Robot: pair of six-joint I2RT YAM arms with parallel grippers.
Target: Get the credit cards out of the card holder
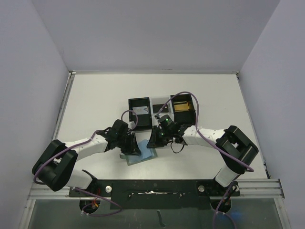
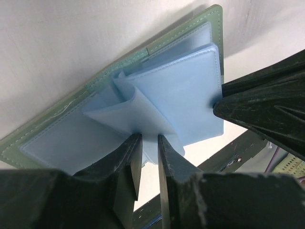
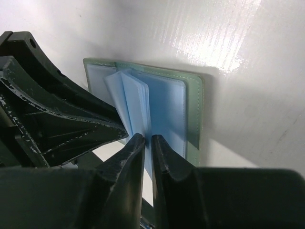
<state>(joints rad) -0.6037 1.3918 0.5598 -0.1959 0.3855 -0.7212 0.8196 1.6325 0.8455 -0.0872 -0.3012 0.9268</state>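
Top external: one card holder (image 1: 145, 155)

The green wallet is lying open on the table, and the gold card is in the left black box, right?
Not quite. The gold card is in the right black box, not the left one; the top view shows it. The green wallet does lie open on the table.

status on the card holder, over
Left gripper and right gripper each nearly shut on a pale blue sleeve of the card holder. Holder open on the table, no card showing in it. Grippers close together, nothing else in the way.
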